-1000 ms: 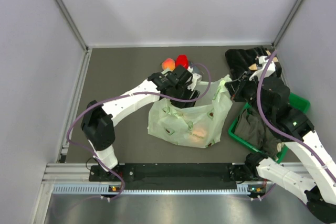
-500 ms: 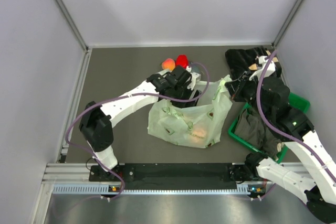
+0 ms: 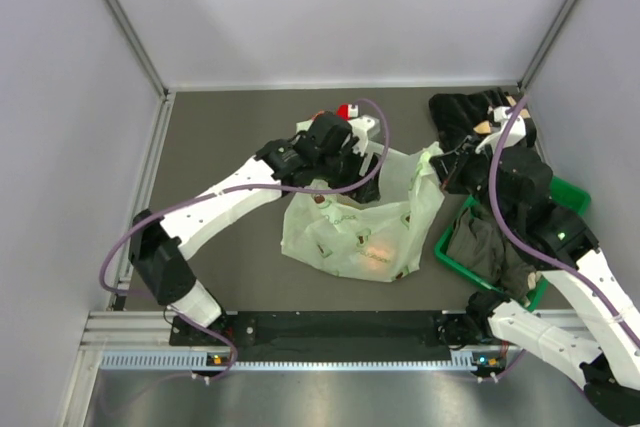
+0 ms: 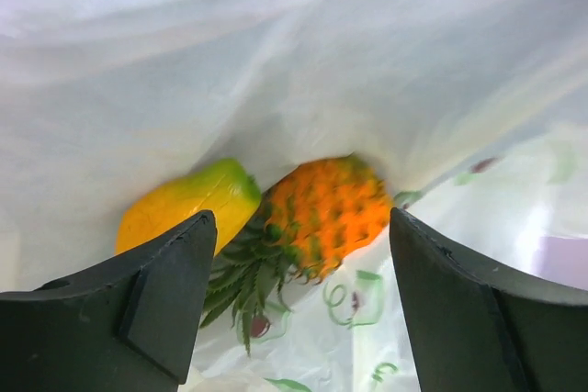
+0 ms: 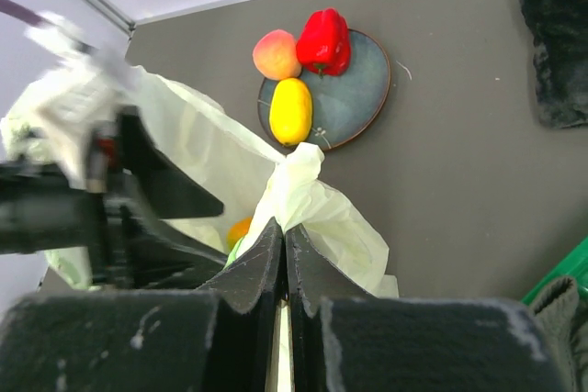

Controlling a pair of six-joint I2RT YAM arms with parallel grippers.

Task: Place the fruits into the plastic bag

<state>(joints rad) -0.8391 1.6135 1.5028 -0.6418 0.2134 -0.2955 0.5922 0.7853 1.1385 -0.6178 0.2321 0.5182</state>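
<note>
The pale green plastic bag lies mid-table. In the left wrist view its inside holds an orange pineapple with a green crown and a yellow-green mango. My left gripper is open and empty at the bag's mouth. My right gripper is shut on the bag's handle and holds it up at the bag's right side. On the grey plate lie a yellow piece, a peach-coloured fruit and a red one.
Dark clothes lie at the far right. A green basket with more clothes stands at the right, beside my right arm. Walls close in the table on three sides.
My left arm has risen a little at the bag's mouth and now hides the peach-coloured fruit in the top view. The right gripper has kept its hold.
</note>
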